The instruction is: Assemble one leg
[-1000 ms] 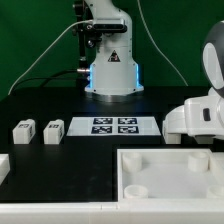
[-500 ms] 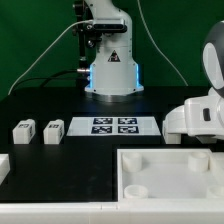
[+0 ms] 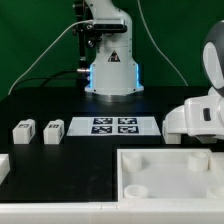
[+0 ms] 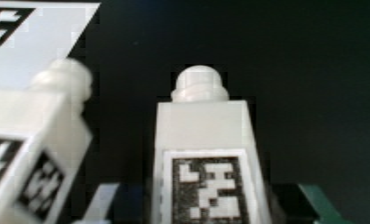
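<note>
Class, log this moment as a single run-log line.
step: assemble one leg | pincer: closed on leg | second leg: lying beside it | grasp: closed

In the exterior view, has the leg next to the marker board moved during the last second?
No. The leg keeps the same small gap to the marker board, on the exterior view's left of it.

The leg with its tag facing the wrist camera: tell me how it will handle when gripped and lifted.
The leg looks like a moulded plastic block, so it is probably stiff and light for its size. Its flat sides should give the gripper a steady hold, though the smooth plastic might slip a little. Being square-sided, it seems unlikely to roll if nudged.
</note>
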`<control>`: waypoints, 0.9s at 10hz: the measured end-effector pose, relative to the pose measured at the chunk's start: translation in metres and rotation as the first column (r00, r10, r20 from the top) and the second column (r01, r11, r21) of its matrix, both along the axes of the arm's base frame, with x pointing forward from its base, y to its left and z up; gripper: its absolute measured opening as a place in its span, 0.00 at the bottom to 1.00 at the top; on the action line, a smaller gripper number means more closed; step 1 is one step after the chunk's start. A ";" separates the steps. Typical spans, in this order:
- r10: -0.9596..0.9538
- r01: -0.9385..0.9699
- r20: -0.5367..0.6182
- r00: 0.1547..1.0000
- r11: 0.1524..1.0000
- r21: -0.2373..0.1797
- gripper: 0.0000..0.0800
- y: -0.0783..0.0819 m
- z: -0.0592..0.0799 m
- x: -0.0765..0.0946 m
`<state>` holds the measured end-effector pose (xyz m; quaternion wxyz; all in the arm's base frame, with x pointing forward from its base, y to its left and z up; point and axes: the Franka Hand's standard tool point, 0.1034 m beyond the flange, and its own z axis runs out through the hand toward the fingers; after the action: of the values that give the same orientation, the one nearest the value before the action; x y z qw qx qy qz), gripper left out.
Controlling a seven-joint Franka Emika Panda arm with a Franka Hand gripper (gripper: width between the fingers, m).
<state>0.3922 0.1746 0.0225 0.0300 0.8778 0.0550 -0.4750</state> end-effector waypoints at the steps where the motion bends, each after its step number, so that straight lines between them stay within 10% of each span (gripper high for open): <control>1: 0.018 -0.017 -0.007 1.000 1.000 0.023 0.36 -0.006 0.020 0.006; 9: -0.009 -0.096 0.617 0.787 0.986 0.137 0.36 -0.028 0.134 0.096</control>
<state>0.4884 0.1471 0.1562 -0.0137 0.9825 0.1003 -0.1562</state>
